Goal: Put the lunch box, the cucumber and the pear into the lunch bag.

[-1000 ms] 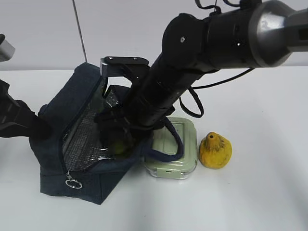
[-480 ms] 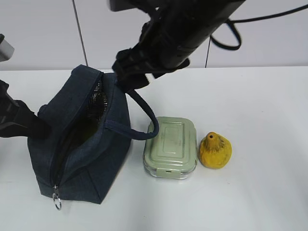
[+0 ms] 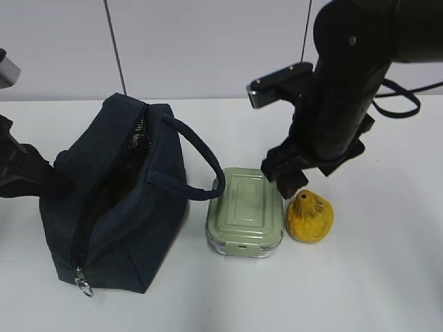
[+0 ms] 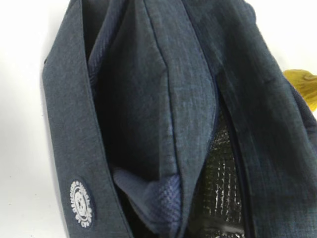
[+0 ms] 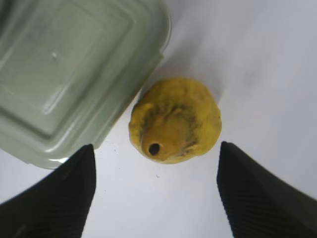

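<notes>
The navy lunch bag (image 3: 118, 207) stands unzipped at the left, with its silvery lining (image 4: 223, 183) showing. My left gripper (image 3: 38, 181) is at the bag's left end, shut on a fold of its rim (image 4: 166, 208); the fabric hides its fingers. The sage-green lunch box (image 3: 246, 211) sits right of the bag, and the yellow pear (image 3: 310, 216) right of the box. My right gripper (image 3: 294, 181) hangs open just above them. In the right wrist view (image 5: 154, 148) the pear (image 5: 176, 119) lies between and ahead of its fingers, beside the lunch box (image 5: 74, 74). The cucumber is hidden.
The bag's loop handle (image 3: 201, 162) arches over toward the lunch box. The zip pull (image 3: 83, 285) hangs at the bag's front corner. The white table (image 3: 374, 277) runs back to a pale wall (image 3: 208, 48).
My right arm rose out of the bag's mouth and swung right, coming down over the pear. The bag's opening has narrowed and the handle has sprung back up. The left gripper has not moved.
</notes>
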You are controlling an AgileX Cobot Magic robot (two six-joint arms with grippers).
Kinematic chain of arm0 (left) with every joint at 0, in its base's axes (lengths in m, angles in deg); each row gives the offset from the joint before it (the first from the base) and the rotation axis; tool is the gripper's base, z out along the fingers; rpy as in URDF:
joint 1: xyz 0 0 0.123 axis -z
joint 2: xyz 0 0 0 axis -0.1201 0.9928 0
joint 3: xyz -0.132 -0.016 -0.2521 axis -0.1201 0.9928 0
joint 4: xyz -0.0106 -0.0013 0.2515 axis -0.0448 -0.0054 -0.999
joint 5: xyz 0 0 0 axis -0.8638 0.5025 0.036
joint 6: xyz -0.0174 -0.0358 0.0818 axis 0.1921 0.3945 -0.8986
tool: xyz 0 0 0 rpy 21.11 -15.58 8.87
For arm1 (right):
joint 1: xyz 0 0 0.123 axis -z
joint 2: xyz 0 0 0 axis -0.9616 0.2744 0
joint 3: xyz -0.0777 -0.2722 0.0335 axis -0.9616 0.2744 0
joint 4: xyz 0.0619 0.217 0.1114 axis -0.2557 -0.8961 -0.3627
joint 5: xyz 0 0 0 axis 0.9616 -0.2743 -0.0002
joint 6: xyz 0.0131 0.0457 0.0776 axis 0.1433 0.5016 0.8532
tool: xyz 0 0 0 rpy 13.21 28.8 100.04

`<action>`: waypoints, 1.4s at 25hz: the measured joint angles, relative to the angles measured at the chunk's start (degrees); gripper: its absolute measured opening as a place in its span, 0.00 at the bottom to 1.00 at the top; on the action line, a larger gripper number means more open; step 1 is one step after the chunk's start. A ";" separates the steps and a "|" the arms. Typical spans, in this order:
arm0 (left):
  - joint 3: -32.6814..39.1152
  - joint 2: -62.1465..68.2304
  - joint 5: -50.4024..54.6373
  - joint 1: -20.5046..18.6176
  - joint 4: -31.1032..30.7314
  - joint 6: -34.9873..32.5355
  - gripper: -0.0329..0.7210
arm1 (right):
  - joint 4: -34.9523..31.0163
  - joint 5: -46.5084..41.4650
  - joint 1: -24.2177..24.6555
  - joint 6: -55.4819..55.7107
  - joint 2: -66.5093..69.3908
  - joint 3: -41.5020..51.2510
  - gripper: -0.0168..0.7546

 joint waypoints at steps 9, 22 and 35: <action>0.00 0.00 0.02 0.00 -0.12 0.00 0.05 | 2.40 4.73 0.27 0.41 5.32 1.43 0.48; 0.00 0.00 0.06 0.00 -0.23 -0.04 0.04 | 2.64 12.26 -1.95 4.95 -10.95 -2.93 0.23; 0.00 0.00 0.13 0.00 -0.30 -0.04 0.04 | -37.00 26.85 -11.65 -32.35 -4.13 -5.29 0.22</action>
